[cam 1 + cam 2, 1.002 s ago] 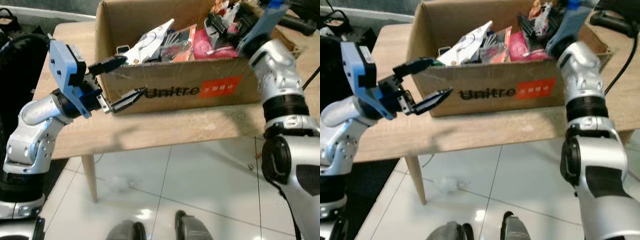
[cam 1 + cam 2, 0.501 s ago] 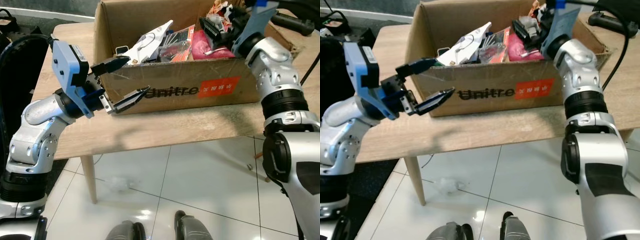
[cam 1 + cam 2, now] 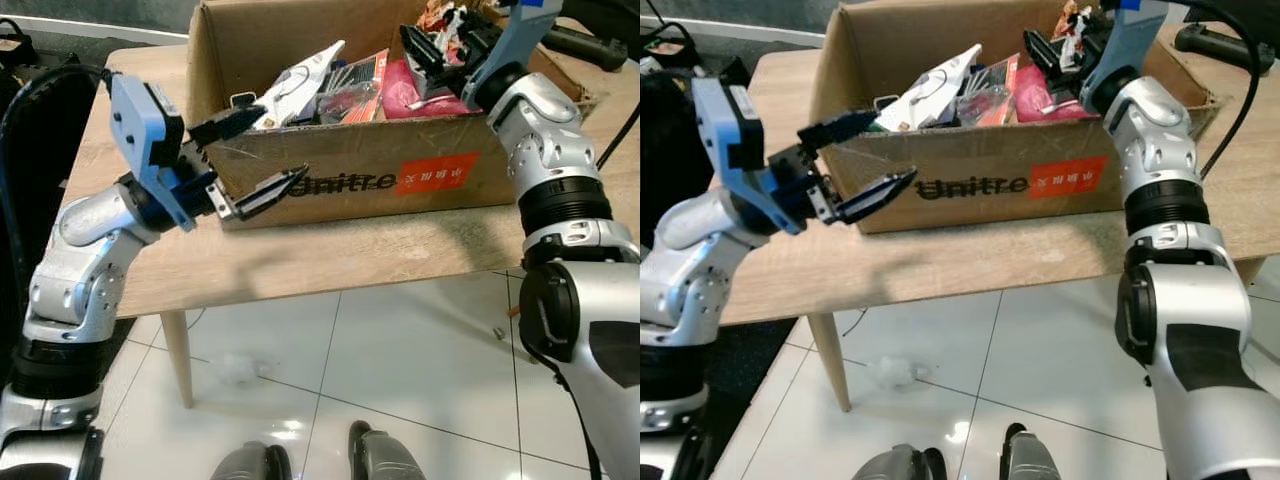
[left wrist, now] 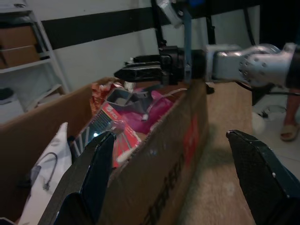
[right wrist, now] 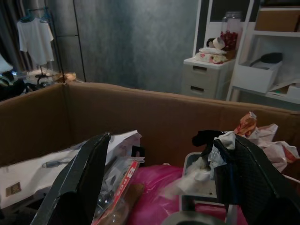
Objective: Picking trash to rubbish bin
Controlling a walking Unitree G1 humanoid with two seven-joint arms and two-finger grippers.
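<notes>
A brown cardboard box printed "Unitree" stands on the wooden table. It holds trash: a white packet, a red-edged packet, a pink bag and crumpled wrappers. My left gripper is open at the box's front left corner, one finger over the rim and the other against the front wall. Over the pink bag on the right side of the box my right gripper hangs open, a crumpled white and black scrap between its fingers. A crumpled white scrap lies on the floor under the table.
The table leg stands close to the scrap on white tiles. Black gear sits left of the table and a black object at the back right. A person's sandalled foot is beyond the table's far end.
My right gripper has barely moved over the box's contents. The left gripper has edged up and right along the box's front corner, still open.
</notes>
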